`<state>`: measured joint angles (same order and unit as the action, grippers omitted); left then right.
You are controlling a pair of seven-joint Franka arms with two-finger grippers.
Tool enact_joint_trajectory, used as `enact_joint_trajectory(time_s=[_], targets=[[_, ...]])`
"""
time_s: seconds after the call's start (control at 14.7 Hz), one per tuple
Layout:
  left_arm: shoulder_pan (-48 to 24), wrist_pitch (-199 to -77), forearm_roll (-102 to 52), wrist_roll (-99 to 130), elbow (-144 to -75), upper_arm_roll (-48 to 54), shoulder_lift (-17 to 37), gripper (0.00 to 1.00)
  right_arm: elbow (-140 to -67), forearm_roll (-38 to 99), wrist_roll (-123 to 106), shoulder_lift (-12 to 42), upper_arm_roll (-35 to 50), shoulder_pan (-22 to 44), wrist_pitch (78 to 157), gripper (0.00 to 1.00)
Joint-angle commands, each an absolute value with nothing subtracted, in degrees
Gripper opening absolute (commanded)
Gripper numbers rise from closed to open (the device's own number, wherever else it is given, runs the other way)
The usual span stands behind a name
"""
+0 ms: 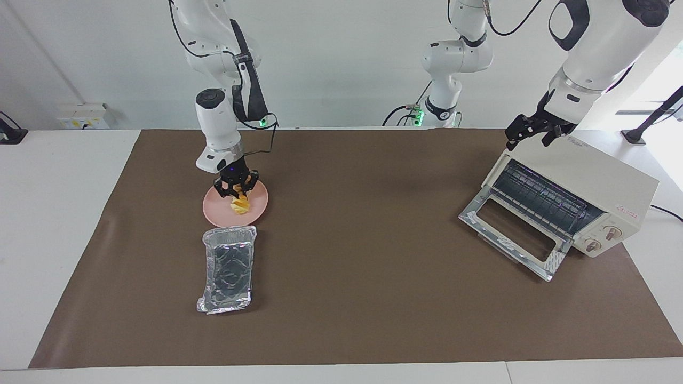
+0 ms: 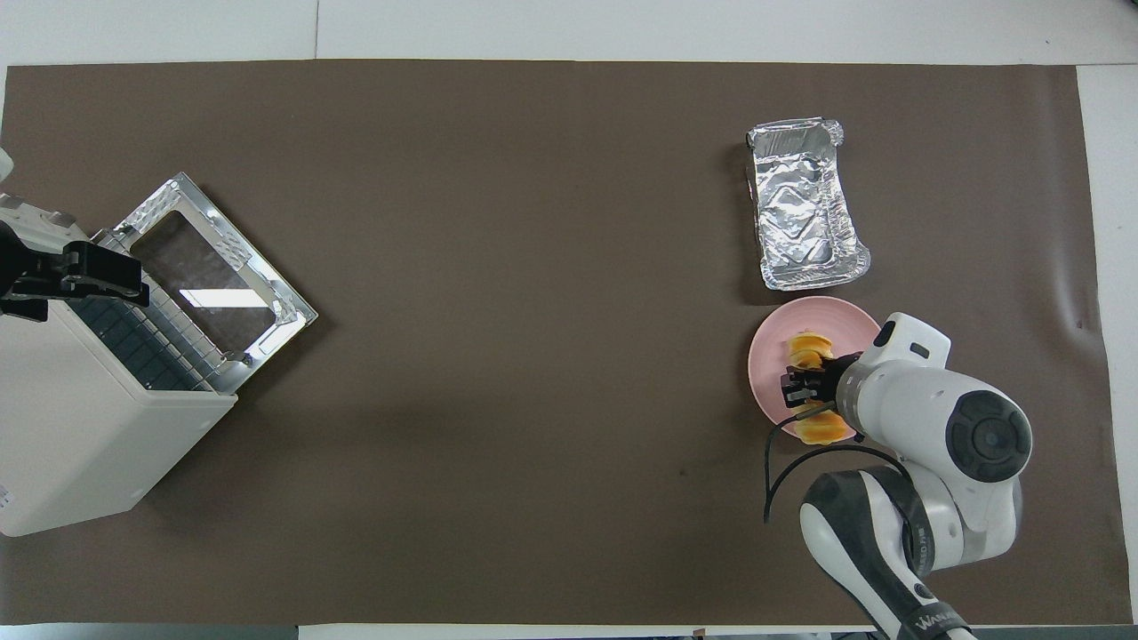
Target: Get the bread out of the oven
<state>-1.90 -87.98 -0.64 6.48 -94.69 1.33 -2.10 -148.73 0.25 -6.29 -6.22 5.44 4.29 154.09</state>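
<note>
Now bread [image 1: 241, 205] on plate [image 1: 257, 205], right gripper [image 1: 235, 188] around it (oven [image 1: 597, 184] open)

Right arm came in from its base, forearm angled steeply down, wrist pointing nearly straight at the table. Right gripper [image 1: 235, 190] sat low, its black fingers straddling the middle of the bread [image 1: 241, 205]; could not tell whether they gripped or stood slack. Left arm waited, upper link raised high, wrist bent downward. Left gripper [image 1: 533, 131] hung over the oven [image 1: 608, 181] top's edge, jaws spread wide, holding nothing.
</note>
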Motion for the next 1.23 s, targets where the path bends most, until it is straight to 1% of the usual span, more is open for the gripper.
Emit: enact_joint_trajectory(time_s=[0.0, 0.14, 0.41, 0.68, 0.75, 1.16], targets=[[-1.7, -87.2, -1.1, 6.2, -95.0, 1.2, -2.9, 1.00, -140.4, 1.1, -6.0, -5.4, 5.5, 3.9, 142.4, 1.00], [-1.7, -87.2, -1.1, 6.2, -95.0, 1.2, -2.9, 1.00, -132.4, 1.1, -6.4, -5.4, 5.5, 3.6, 131.1, 1.00], [-1.7, -87.2, -1.1, 6.2, -95.0, 1.2, -2.9, 1.00, -116.8, 1.1, -8.8, -6.0, 4.9, 2.4, 111.6, 1.00], [-1.7, -87.2, -1.1, 6.2, -95.0, 1.2, -2.9, 1.00, -102.3, 2.3, -10.1, -5.1, 4.8, -1.5, 97.3, 1.00], [-1.7, -87.2, -1.1, 6.2, -95.0, 1.2, -2.9, 1.00, -99.8, 3.5, -10.5, -4.5, 4.7, -2.5, 94.9, 1.00], [-1.7, -87.2, -1.1, 6.2, -95.0, 1.2, -2.9, 1.00, -92.6, 3.2, -10.4, -4.5, 4.5, -4.5, 85.4, 1.00]])
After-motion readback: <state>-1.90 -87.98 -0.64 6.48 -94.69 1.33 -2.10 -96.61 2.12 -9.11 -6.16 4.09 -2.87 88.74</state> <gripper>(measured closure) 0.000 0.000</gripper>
